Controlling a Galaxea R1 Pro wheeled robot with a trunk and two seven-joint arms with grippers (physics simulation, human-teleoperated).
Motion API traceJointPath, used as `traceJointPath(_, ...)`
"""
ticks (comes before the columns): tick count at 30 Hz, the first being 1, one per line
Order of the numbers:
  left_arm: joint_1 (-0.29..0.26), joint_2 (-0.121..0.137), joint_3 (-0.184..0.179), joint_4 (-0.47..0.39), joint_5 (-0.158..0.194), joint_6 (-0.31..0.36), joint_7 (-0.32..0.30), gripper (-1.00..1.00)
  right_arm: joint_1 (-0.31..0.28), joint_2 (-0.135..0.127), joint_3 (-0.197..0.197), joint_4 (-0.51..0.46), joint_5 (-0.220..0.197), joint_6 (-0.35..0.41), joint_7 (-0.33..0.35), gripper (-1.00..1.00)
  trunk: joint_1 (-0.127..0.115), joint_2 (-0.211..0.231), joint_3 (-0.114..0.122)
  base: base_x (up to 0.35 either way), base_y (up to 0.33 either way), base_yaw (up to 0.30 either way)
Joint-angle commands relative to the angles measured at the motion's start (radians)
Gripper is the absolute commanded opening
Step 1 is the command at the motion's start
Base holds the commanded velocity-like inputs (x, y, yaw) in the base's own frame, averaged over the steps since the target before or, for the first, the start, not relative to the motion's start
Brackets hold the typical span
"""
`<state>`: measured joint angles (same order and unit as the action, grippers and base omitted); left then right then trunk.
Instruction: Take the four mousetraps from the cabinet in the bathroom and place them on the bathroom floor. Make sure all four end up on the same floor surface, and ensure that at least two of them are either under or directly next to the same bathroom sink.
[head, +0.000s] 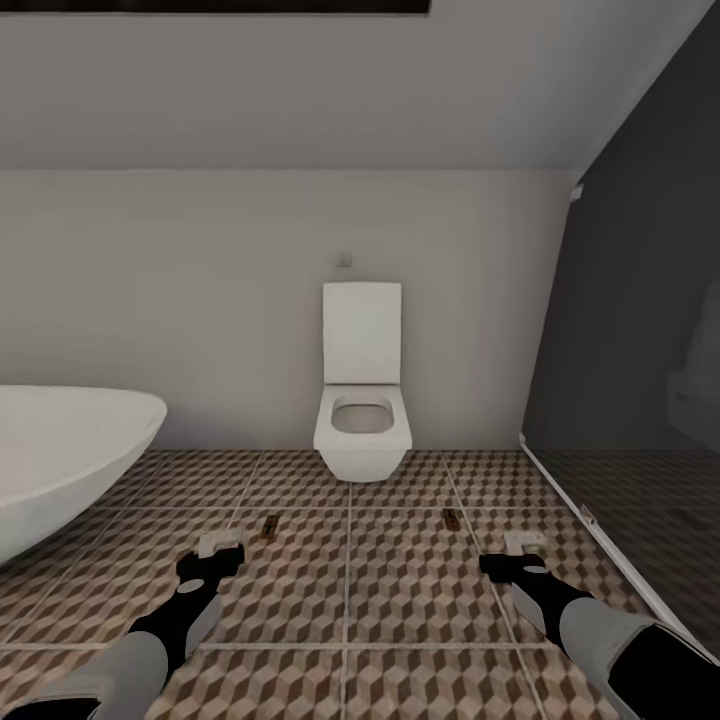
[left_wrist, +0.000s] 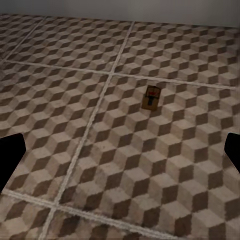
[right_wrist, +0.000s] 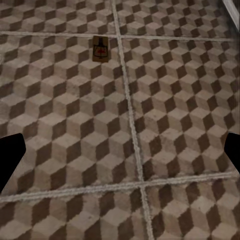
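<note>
Two mousetraps lie flat on the bathroom floor with its cube-pattern tiles. One mousetrap rests just ahead of my left gripper, which is open and empty. The other mousetrap sits ahead of and a little inward from my right gripper, also open with nothing between its fingers. Both grippers hover low above the tiles. The cabinet is out of view.
A white toilet stands against the back wall in the middle. A white bathtub curves in from the left. A dark glass shower screen with a metal floor rail closes off the right side.
</note>
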<state>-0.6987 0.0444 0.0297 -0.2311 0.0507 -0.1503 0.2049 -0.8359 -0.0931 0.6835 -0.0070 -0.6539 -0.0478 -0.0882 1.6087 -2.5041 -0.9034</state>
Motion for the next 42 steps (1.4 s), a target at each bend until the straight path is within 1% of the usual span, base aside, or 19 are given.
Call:
traceJointPath(1, -0.001, 0.0, 0.003, 0.001, 0.006, -0.004, -0.001, 1.0, 0.0, 0.0, 0.008, -0.001, -0.009, -0.001, -0.003, 1.0, -0.001, 0.0, 0.003, 0.0, 0.0, 0.0)
traceJointPath(19, -0.001, -0.001, 0.003, 0.001, 0.005, -0.005, -0.001, 1.0, 0.0, 0.001, 0.008, -0.001, -0.009, -0.011, -0.004, 1.0, -0.009, 0.004, 0.073, 0.0, 0.0, 0.0)
traceJointPath(33, -0.001, -0.001, -0.001, 0.003, 0.005, -0.003, -0.002, 1.0, 0.0, 0.0, 0.008, -0.001, -0.009, -0.015, -0.004, 1.0, -0.062, 0.102, 0.116, 0.0, 0.0, 0.0)
traceJointPath(38, -0.001, 0.0, -0.002, 0.012, 0.007, -0.003, -0.002, 1.0, 0.0, -0.002, 0.008, -0.001, -0.009, -0.014, -0.004, 1.0, -0.082, 0.137, 0.132, 0.0, 0.0, 0.0)
traceJointPath(42, -0.001, 0.006, -0.002, 0.033, 0.01, -0.001, -0.005, 1.0, 0.0, -0.003, 0.008, -0.001, -0.01, -0.013, -0.004, 1.0, -0.097, 0.165, 0.145, 0.0, 0.0, 0.0)
